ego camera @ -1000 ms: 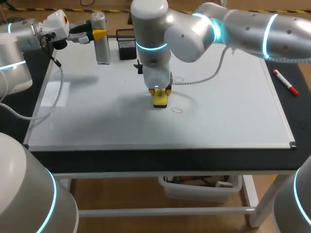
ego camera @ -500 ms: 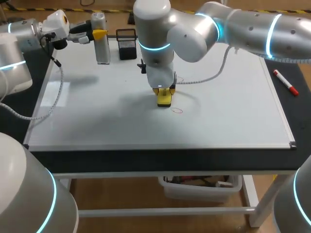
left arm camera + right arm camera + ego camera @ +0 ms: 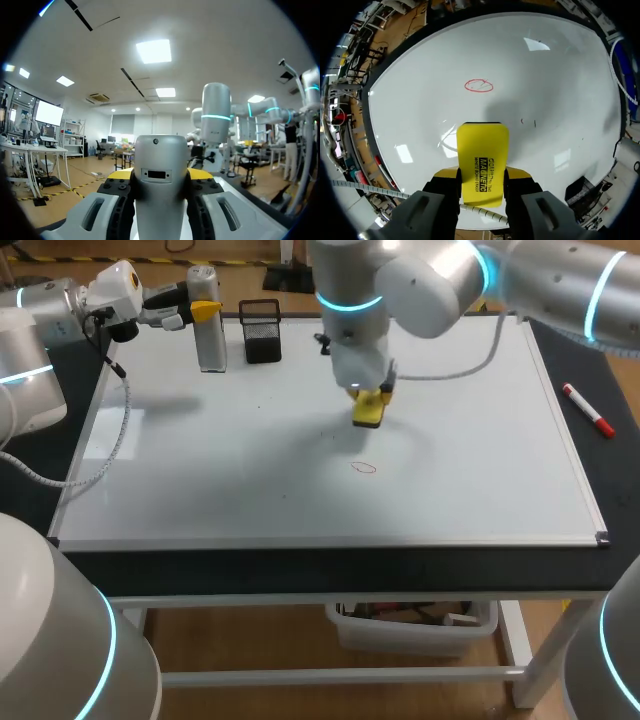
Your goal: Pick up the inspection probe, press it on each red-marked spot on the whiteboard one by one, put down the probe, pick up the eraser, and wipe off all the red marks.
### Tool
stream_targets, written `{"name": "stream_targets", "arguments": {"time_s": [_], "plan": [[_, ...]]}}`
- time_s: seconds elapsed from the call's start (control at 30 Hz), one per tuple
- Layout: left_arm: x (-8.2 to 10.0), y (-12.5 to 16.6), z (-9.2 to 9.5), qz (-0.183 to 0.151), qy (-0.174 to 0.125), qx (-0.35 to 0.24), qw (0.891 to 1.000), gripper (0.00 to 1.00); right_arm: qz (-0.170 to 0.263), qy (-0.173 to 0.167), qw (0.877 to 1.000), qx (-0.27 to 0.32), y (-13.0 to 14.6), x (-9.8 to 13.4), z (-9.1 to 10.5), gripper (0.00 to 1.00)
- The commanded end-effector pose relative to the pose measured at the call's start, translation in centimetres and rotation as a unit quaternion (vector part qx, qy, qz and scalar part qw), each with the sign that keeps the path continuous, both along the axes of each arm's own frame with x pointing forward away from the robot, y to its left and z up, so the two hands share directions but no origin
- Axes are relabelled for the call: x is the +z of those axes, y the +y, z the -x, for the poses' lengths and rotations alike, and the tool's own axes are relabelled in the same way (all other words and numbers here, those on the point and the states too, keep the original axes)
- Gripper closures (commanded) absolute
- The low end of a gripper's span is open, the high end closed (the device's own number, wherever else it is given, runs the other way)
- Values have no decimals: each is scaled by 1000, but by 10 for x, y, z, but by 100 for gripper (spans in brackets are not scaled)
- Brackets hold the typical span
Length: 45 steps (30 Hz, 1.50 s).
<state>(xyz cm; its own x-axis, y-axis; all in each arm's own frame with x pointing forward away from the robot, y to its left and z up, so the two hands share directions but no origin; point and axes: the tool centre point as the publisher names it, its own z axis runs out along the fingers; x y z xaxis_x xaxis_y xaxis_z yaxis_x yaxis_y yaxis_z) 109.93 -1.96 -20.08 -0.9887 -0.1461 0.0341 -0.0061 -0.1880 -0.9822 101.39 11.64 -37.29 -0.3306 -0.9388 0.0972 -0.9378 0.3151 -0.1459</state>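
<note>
Eraser (image 3: 369, 408): one, yellow, block-shaped. It is clamped between the two fingers of the right gripper (image 3: 367, 393), its felt side pointing down at the whiteboard (image 3: 200, 480). It sits over the board's middle, toward the far edge. Whether its lower face touches the surface I cannot tell. In the right wrist view the fingers press the eraser from both sides, and its free end sticks out ahead of them.

Red marks: one counted, a small oval outline (image 3: 363, 467) on the board. It is nearer the front edge than the eraser and apart from it. In the right wrist view it lies ahead of the eraser's tip. A few tiny dark specks (image 3: 522, 120) show on the board beside the eraser.

Probe (image 3: 205, 320): one, a grey cylinder, upright at the board's far left corner. It is held by the left gripper (image 3: 196, 312), which comes at it level from the left. In the left wrist view the probe fills the gap between the fingers, both against its sides, with yellow tips showing behind it.

Red marker (image 3: 587, 410): one, lying on the dark table (image 3: 610, 490) to the right of the board, off its frame.

Containers: one black mesh holder (image 3: 260, 330), standing at the board's far edge just right of the probe. Contents not made out.

Arms: two. Right arm (image 3: 540, 285) enters from the far right and reaches past the middle, wrist turned straight down. Left arm (image 3: 30, 310) is at the far left corner, wrist level.
</note>
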Motion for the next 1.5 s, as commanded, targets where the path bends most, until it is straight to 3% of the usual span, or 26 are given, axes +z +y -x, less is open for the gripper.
{"name": "stream_targets", "arguments": {"time_s": [0.03,0.5,0.77,1.0,1.5], "plan": [[0,0,-1,1,-1,-1,1000,100,-22,-3,999,-23,-36,8,4,100],[0,0,-1,1,-1,-1,1000,100,-40,13,988,-150,-130,3,3,100],[0,0,-1,1,-1,-1,1000,100,-25,24,980,-194,-170,-2,4,100],[0,0,-1,1,-1,-1,1000,100,-23,28,978,-203,-184,0,-1,100],[0,0,-1,1,-1,-1,1000,100,-23,28,978,-203,-184,0,-1,100]]}}
